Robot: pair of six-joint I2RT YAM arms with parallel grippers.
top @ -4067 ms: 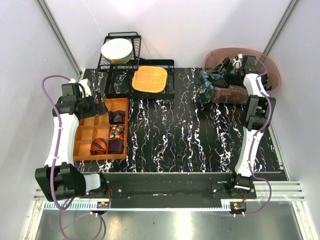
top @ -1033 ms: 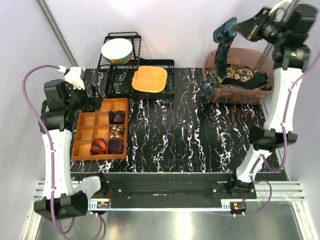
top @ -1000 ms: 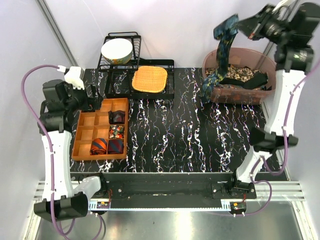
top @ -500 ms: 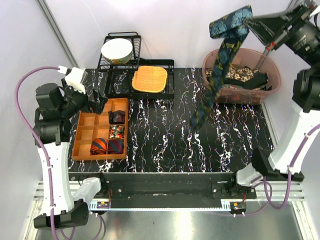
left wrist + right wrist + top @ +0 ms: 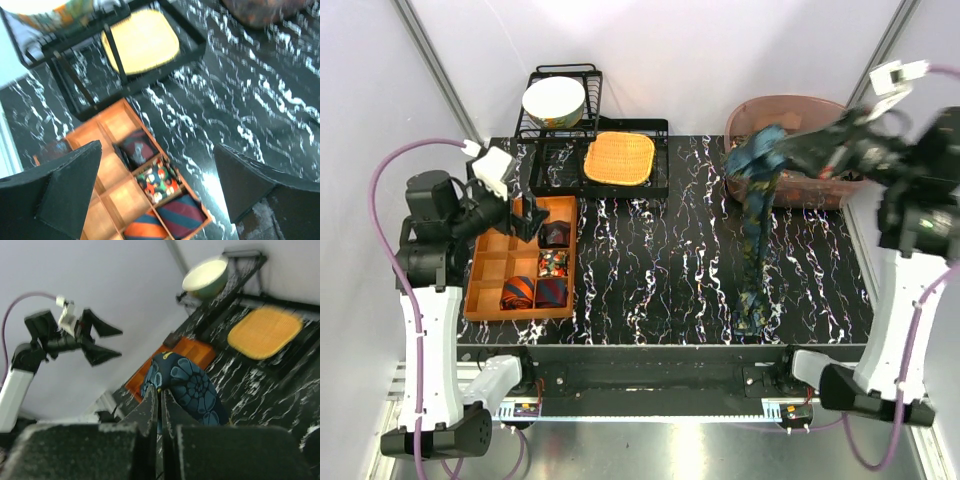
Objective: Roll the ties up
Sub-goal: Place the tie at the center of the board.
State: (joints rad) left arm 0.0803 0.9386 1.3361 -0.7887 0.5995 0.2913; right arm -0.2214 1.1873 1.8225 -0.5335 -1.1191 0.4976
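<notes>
- Right gripper (image 5: 796, 151) pinches blue patterned tie (image 5: 757, 240) at its folded top end, jaws shut tight on fabric (right wrist view shows it clearly).
- Tie hangs below jaws, long axis vertical. Lower tip near near edge, right half of bench; touching surface or not, cannot tell.
- Left gripper (image 5: 525, 216) has jaws wide, holds nothing, sits over orange tray (image 5: 492, 268) at left edge, well apart from tie.
- Right arm nearer by far.
- Judgement: tie needs laying flat along bench before any rolling.
</notes>
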